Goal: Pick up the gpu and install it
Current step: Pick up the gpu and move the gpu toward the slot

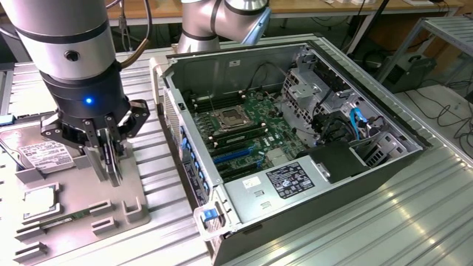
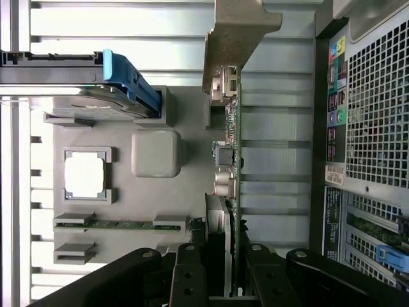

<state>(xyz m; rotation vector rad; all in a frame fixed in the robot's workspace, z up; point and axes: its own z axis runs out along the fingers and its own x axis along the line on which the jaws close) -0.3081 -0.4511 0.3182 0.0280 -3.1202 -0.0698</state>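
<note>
My gripper [image 1: 103,145] is shut on the gpu [image 1: 111,166], holding the thin card on edge, hanging down over the grey parts tray [image 1: 137,194] at the exterior view's left. In the wrist view the gpu [image 2: 231,147] runs edge-on away from my black fingers [image 2: 192,272]. Its green board, its connectors and its silver bracket [image 2: 239,32] at the far end all show. The card sits over the tray's side nearest the computer case [image 1: 296,138]. I cannot tell whether its lower edge touches the tray.
The case lies open with its motherboard [image 1: 244,130] and blue slots [image 1: 232,155] exposed; its vented rear panel [image 2: 374,115] is close by. The tray holds a hard drive [image 1: 44,152], a processor [image 1: 41,199] and a memory stick [image 1: 66,220]. A ribbed metal table [image 1: 384,221] lies all around.
</note>
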